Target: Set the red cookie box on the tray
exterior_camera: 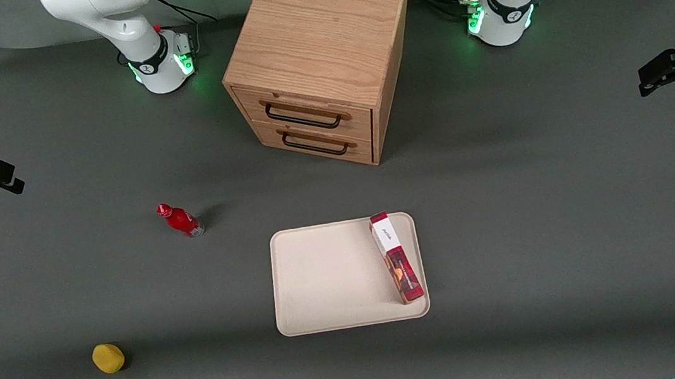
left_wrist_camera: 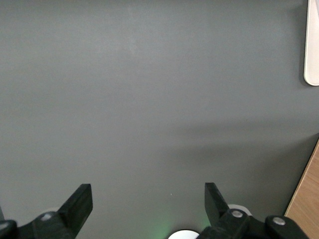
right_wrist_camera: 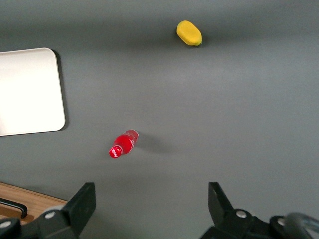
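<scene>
gripper (left_wrist_camera: 148, 209) agape — red cookie box (exterior_camera: 396, 257) well apart

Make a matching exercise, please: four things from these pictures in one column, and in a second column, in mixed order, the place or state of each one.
Things:
1. red cookie box
2. small red bottle
3. yellow object
4. left gripper

Places or states:
A. open, holding nothing, above bare table toward the working arm's end
B. standing on the table, beside the tray, toward the parked arm's end
C. lying on the tray, along one edge
D. on the table, nearest the front camera

Pairs: 1-C, 2-B, 3-D, 4-A
</scene>
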Available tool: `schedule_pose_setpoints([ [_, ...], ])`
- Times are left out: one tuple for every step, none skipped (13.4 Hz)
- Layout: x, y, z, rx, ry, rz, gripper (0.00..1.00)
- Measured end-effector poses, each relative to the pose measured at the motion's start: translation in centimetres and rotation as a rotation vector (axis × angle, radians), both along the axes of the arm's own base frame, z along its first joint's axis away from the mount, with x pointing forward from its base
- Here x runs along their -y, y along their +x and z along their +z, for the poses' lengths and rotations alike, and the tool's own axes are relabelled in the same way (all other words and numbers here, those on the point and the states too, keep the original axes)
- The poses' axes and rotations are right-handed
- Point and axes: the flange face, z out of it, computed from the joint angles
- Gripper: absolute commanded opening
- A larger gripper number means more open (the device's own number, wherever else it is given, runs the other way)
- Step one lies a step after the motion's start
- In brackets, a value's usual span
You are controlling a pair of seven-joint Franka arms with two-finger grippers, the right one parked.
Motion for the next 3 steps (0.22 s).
schedule_pose_setpoints([
  [-0.06,-0.06,0.12,0.002,0.000,0.001,1.00],
  [-0.10,-0.06,0.17,0.004,0.000,0.003,1.00],
  [-0.10,-0.04,0.25,0.007,0.001,0.007,1.00],
])
